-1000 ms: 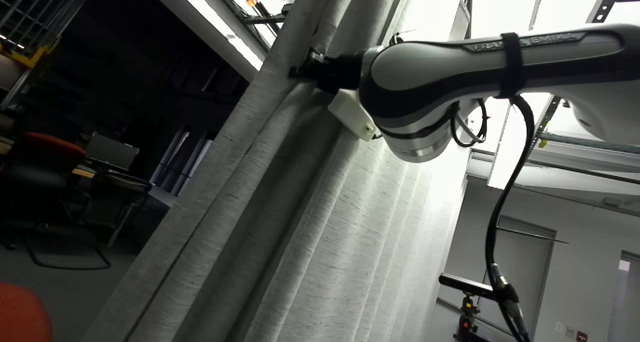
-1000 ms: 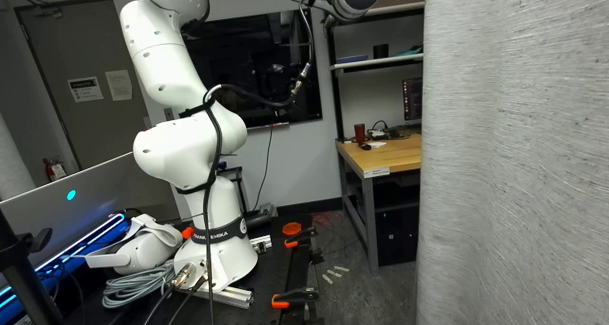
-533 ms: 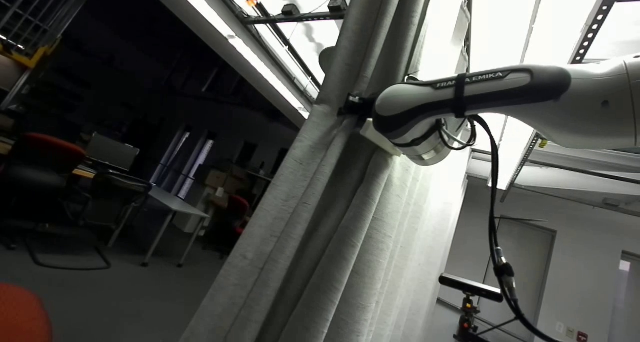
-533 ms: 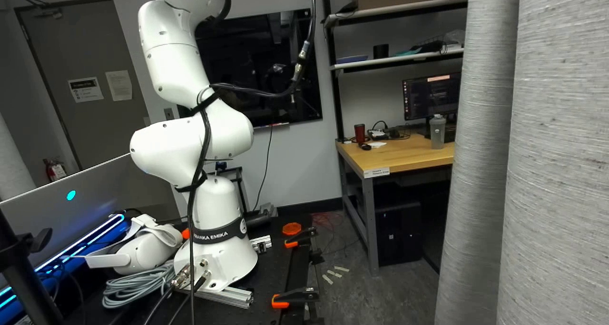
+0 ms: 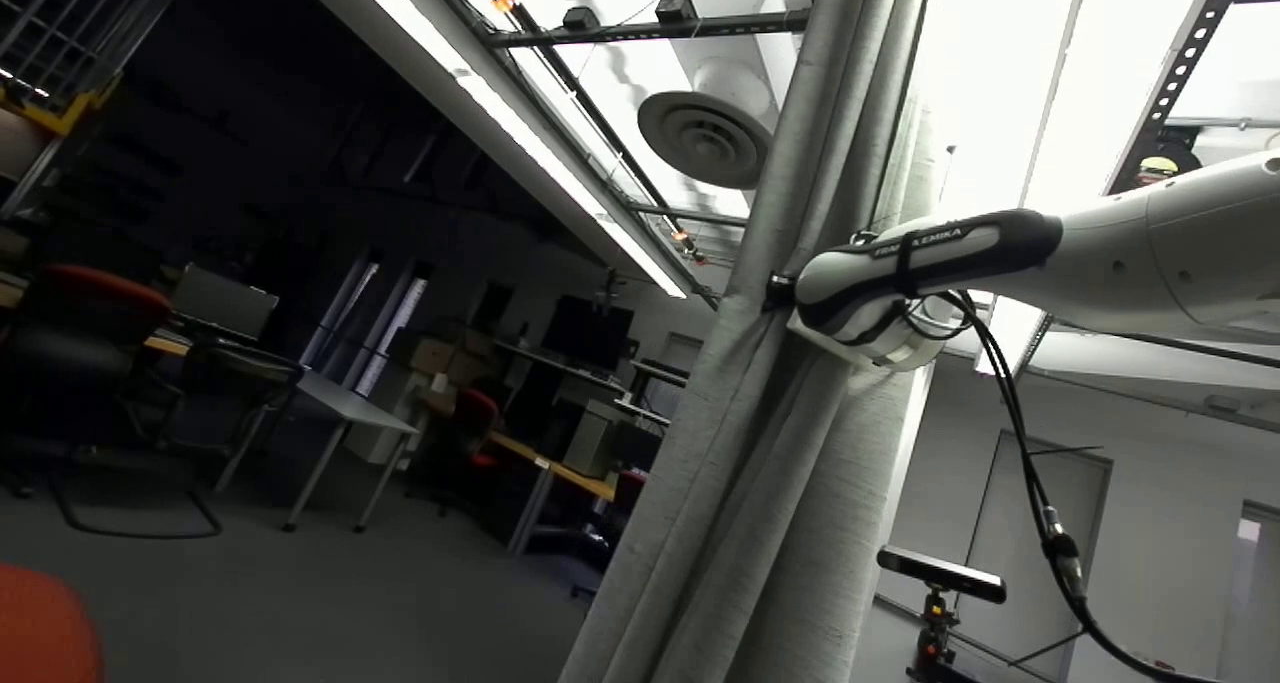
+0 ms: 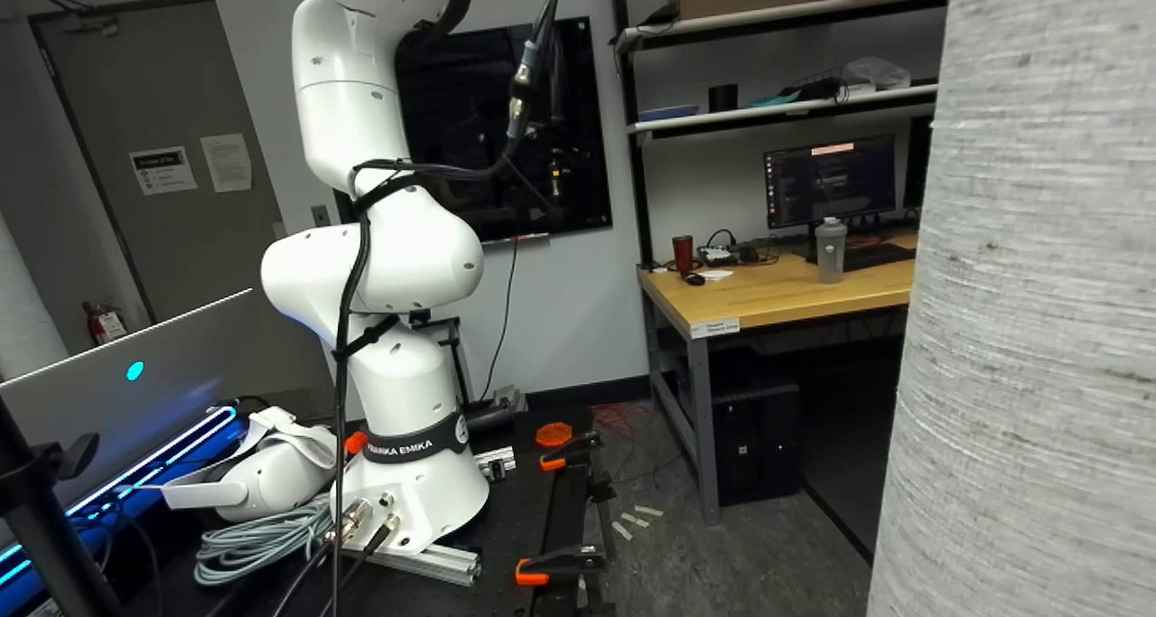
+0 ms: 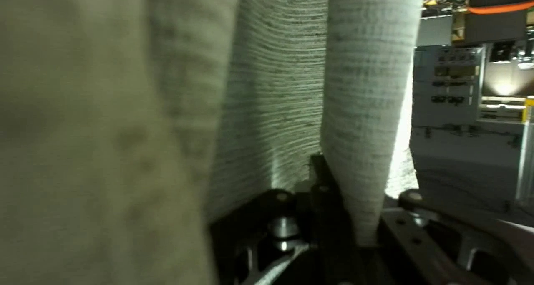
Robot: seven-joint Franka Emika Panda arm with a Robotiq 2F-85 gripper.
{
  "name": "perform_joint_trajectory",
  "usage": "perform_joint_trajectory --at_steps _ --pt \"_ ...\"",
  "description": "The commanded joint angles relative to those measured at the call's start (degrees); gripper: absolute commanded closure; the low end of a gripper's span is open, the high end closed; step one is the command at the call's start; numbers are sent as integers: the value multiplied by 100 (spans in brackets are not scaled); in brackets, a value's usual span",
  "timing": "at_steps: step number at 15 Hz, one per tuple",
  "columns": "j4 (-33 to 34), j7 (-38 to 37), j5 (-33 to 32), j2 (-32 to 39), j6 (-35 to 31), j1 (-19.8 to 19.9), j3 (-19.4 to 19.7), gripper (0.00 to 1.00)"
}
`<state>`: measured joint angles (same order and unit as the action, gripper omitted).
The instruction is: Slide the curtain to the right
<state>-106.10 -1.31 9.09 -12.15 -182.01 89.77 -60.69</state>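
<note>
The tall grey-white curtain [image 5: 720, 503] hangs in long bunched folds and looks tilted in an exterior view. In an exterior view its near part [image 6: 1039, 283] fills the right edge. My gripper [image 5: 778, 291] is at the curtain's left-hand fold, at about mid-height of the picture. In the wrist view a fold of the curtain [image 7: 369, 76] runs down between the two dark fingers of the gripper [image 7: 354, 193], which are closed around it. Part of the finger on the right is hidden by the fabric. More blurred curtain covers the left of the wrist view.
A camera on a tripod [image 5: 940, 575] stands right of the curtain. A round ceiling vent [image 5: 705, 138] shows left of it. A wooden desk [image 6: 768, 292] with monitors stands behind. A black cable [image 5: 1020, 453] hangs from the arm. Clamps [image 6: 560, 563] sit by the robot's base.
In both exterior views the curtain's edge has moved right, uncovering more room behind it. My gripper has moved right with the held fold and sits lower in the picture. The folds are bunched closer.
</note>
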Motion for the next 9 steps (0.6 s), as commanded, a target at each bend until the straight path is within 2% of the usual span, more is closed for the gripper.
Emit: perform_joint_trajectory --at_steps 1,7,9 --pt "163 -802 -377 -52 500 1524 -1131 99" --pt "698 -1320 -376 -297 674 3287 -3116 99" --pt "854 -1350 -294 -345 731 3983 -3467 99"
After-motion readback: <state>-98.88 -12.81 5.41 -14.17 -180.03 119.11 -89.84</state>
